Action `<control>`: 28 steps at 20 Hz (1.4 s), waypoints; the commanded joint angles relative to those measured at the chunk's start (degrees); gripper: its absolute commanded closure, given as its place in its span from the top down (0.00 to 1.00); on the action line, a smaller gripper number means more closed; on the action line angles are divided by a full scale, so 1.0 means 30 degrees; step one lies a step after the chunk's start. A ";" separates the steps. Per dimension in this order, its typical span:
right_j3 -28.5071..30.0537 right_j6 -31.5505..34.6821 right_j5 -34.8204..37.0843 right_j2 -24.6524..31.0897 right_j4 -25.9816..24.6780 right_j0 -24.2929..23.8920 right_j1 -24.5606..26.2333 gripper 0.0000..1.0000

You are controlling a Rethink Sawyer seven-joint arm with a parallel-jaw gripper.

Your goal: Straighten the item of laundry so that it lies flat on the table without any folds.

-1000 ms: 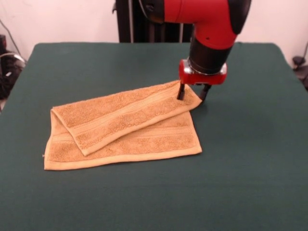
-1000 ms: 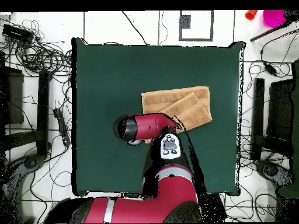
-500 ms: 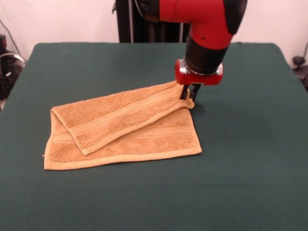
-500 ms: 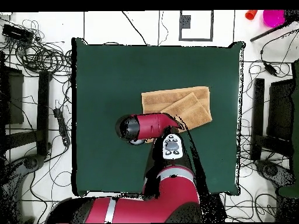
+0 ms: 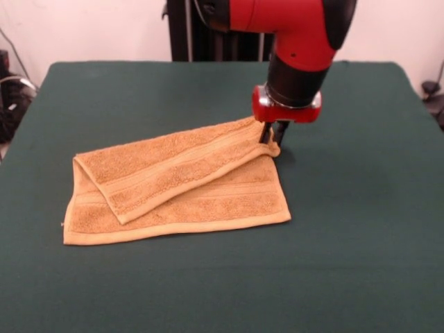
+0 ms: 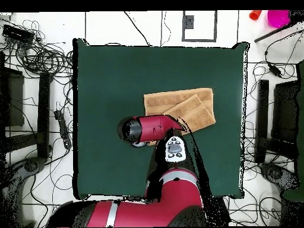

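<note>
Black pincer pinches the folded orange-tan terry towel's right corner, mid-frame on the dark green cloth-covered bench.

Nubby terry towel; matt cloth table.

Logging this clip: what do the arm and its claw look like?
The arm is glossy red with black joint sections. A black cylindrical wrist ends in a red flange with a silver rim, and the claw has two thin dark fingers. In the overhead view, a white panel with dark buttons sits on the arm.
</note>
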 commanded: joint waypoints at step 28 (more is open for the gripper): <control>0.7722 -0.5758 0.6094 0.4431 -0.1472 -0.7021 -0.8362 0.00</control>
